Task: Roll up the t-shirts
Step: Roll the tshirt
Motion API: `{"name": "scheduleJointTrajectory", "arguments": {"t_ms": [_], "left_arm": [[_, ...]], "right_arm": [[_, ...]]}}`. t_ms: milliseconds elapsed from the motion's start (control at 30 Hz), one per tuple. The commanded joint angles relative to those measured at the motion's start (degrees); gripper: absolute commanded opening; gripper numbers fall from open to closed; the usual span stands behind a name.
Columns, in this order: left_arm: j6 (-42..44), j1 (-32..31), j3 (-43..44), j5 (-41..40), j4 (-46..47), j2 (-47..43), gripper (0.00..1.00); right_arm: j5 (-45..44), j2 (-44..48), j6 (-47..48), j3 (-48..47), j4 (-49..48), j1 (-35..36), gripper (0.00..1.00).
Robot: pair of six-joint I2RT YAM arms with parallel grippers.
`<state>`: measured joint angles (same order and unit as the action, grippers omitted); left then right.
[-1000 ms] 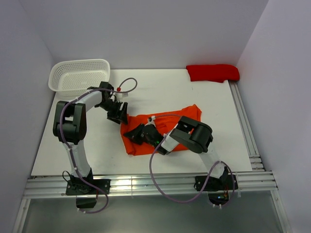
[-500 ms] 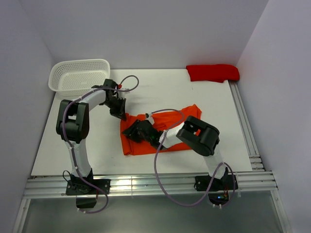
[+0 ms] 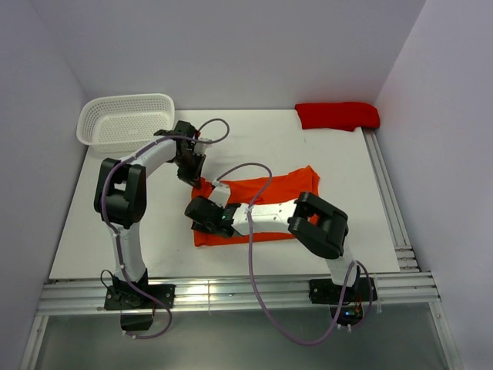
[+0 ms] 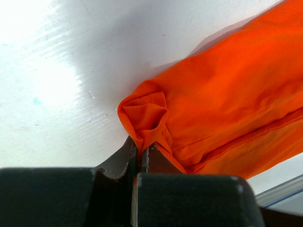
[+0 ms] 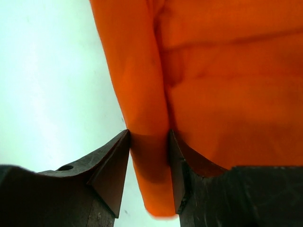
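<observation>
White desk [image 3: 323,154] carries the orange t-shirt [image 3: 269,193] at its middle, with the red t-shirt [image 3: 337,116] bunched at the far right corner. The left end effector [image 4: 140,150] is pinched tight on only a small corner nub, which could slip free under any pull. The right end effector [image 5: 149,137] stands apart astride the shirt's left edge fold without squeezing it, so that fold may sag open.

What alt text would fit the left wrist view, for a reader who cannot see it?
The left end effector, at the bottom edge, is shut on a bunched corner of the orange shirt. The shirt stretches away to the upper right over a white table.
</observation>
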<state>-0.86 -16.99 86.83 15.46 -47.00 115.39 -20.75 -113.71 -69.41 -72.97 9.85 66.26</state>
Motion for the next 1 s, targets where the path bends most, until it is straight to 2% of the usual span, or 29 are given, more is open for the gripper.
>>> {"name": "scheduleJointTrajectory", "arguments": {"t_ms": [0, 133, 333, 600, 733, 967], "left_arm": [[0.25, -0.41, 3.44, -3.24, -0.72, 0.62, 0.00], [0.07, -0.85, 4.58, -3.95, -1.69, 1.50, 0.00], [-0.01, -1.55, 6.16, -5.62, -2.74, 3.43, 0.00], [0.16, -2.69, 7.04, -7.20, -3.53, 4.40, 0.00], [0.25, -2.96, 7.57, -7.29, -4.06, 4.75, 0.00], [0.25, -3.31, 7.74, -7.73, -4.59, 5.10, 0.00]], "right_arm": [[-4.64, -0.10, 2.26, -5.16, 13.60, 2.12, 0.46], [-4.56, -1.43, 1.91, -7.45, 15.91, 4.22, 0.45], [-0.26, -2.30, 2.52, -6.30, 11.51, 5.02, 0.45], [-6.14, -0.46, 4.19, -12.63, 23.54, 5.37, 0.46], [-6.32, -0.11, 6.65, -16.41, 25.40, 5.46, 0.49], [-9.13, -6.68, 11.56, -27.04, 30.40, 4.41, 0.50]]}}
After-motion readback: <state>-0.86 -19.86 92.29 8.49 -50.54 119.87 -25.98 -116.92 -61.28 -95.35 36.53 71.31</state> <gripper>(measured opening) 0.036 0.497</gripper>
